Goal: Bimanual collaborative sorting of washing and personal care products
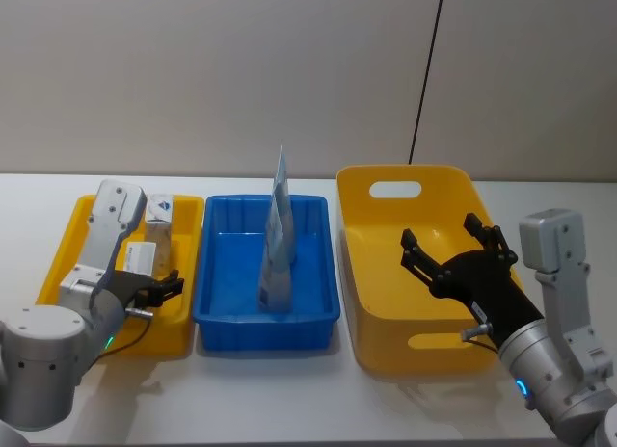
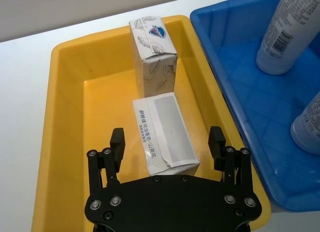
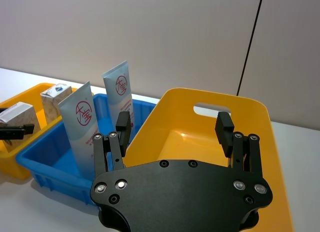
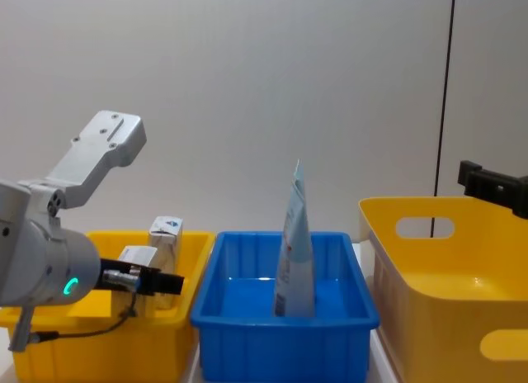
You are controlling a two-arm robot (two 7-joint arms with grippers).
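Lying in the small yellow bin [image 2: 75,117] is a flat grey-white box [image 2: 162,132]. My left gripper [image 2: 166,137] is open just over its near end, one finger on each side and neither touching. A small speckled carton [image 2: 154,57] with a blue logo on top stands upright behind the box. In the head view they are the box [image 1: 138,257], carton [image 1: 159,216] and left gripper [image 1: 159,291]. Two squeeze tubes [image 3: 82,127] [image 3: 119,92] stand cap-down in the blue bin [image 1: 318,274]. My right gripper [image 1: 451,247] is open and empty over the large yellow bin [image 1: 386,351].
The three bins stand side by side on a white table [image 1: 289,399], the blue one in the middle. The large yellow bin [image 3: 260,137] has handle cut-outs and holds nothing. A grey wall with a black seam [image 1: 429,62] runs behind.
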